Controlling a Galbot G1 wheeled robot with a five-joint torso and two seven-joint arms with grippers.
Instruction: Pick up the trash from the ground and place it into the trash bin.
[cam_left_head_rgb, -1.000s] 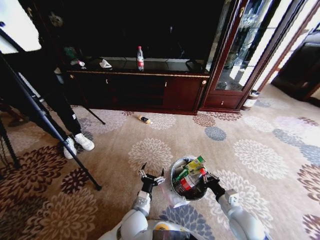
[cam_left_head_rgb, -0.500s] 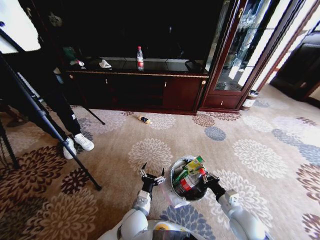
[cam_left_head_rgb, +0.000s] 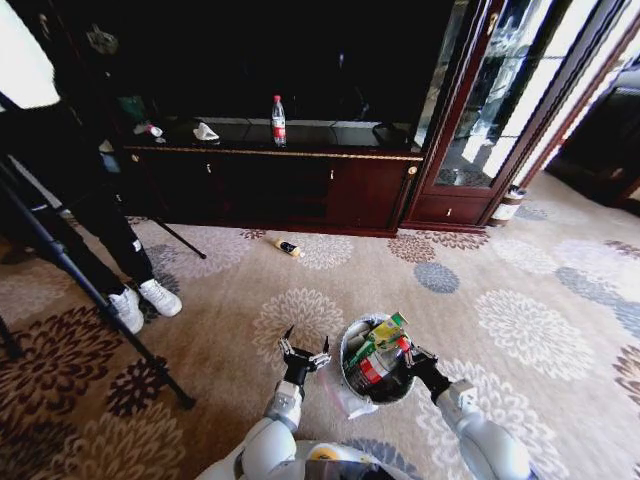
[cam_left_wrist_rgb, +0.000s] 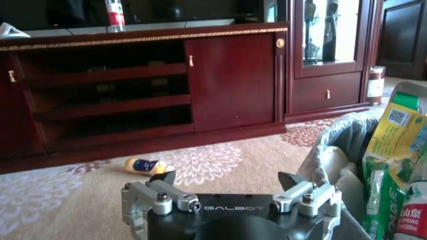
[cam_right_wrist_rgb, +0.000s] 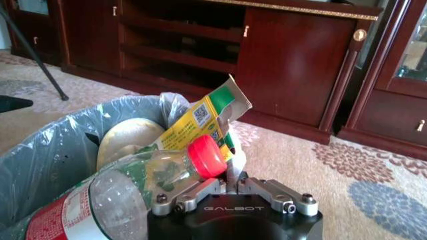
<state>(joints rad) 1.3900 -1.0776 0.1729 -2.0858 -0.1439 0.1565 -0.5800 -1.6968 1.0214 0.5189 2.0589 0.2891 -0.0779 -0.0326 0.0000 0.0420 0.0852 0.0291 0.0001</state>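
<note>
The trash bin (cam_left_head_rgb: 346, 350), a small black bucket with a pale bag liner, stands on the carpet just ahead of me. It is stuffed with a clear bottle (cam_right_wrist_rgb: 133, 186) with a red cap and a green-yellow carton (cam_right_wrist_rgb: 200, 120). My right gripper (cam_left_head_rgb: 411, 356) is shut on the bin's right rim, seen close up as the right gripper (cam_right_wrist_rgb: 231, 184). My left gripper (cam_left_head_rgb: 304, 351) hangs open beside the bin with nothing between its fingers, also shown as the left gripper (cam_left_wrist_rgb: 227, 178). A yellow bottle (cam_left_head_rgb: 289, 246) lies on the carpet by the cabinet, and appears again as the yellow bottle (cam_left_wrist_rgb: 148, 166).
A dark wooden cabinet (cam_left_head_rgb: 280, 180) spans the far side, with a red-labelled bottle (cam_left_head_rgb: 278, 118) on top. A person's legs and white shoes (cam_left_head_rgb: 145, 297) and a tripod leg (cam_left_head_rgb: 95, 305) stand at the left. A brown cylindrical bin (cam_left_head_rgb: 509, 203) sits far right.
The whole picture has shifted, so the camera has moved a little relative to the room. Both grippers and the bin keep their places relative to me.
</note>
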